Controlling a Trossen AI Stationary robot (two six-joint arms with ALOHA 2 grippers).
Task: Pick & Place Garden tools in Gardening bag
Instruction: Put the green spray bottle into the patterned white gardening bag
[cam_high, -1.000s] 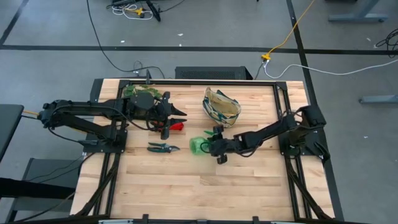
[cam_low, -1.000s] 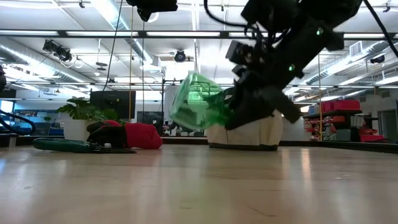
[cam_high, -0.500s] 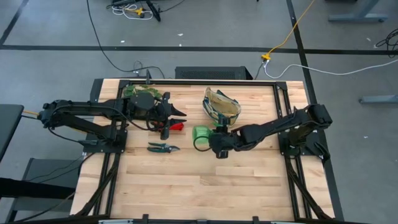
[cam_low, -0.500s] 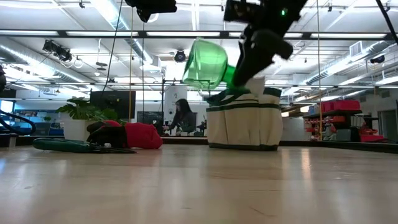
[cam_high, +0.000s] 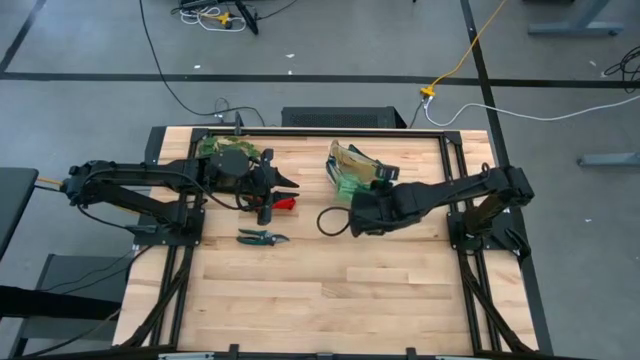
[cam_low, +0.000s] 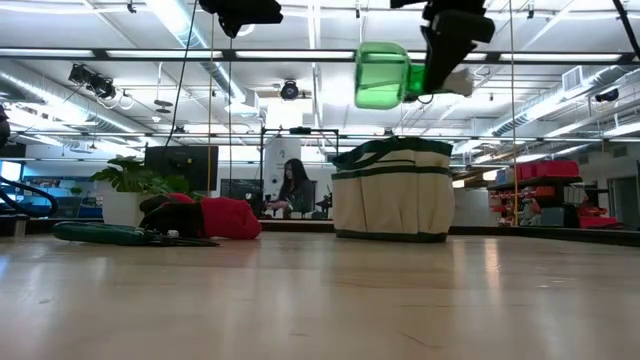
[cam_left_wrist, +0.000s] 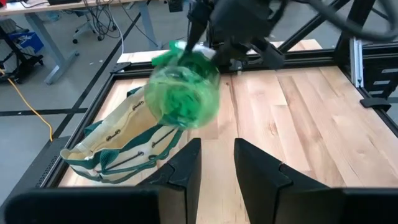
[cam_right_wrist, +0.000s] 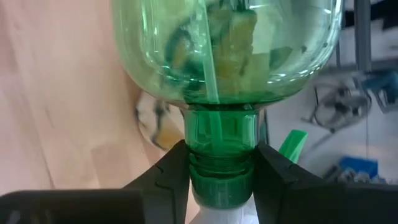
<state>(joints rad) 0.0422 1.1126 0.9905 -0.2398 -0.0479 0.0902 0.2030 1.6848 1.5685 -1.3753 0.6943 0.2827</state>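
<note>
Spray bottle (cam_low: 382, 75) in right end effector (cam_right_wrist: 219, 165), above bag (cam_low: 391, 195)

- Pale wood-plank worktop (cam_high: 300, 290) framed in black rails, set on a grey concrete floor (cam_high: 320, 50).
- Black and yellow cables (cam_high: 470, 50) trailing across that floor.
- Beyond the worktop, an open workshop hall: white ceiling beams and strip lights (cam_low: 150, 55), red bins (cam_low: 545, 172) at the far side.
- A person (cam_low: 292, 186) seated far back.

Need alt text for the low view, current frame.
The right gripper holds a green spray bottle in the air above an open fabric bag on the wooden table. Red gloves lie farther left on the table.
</note>
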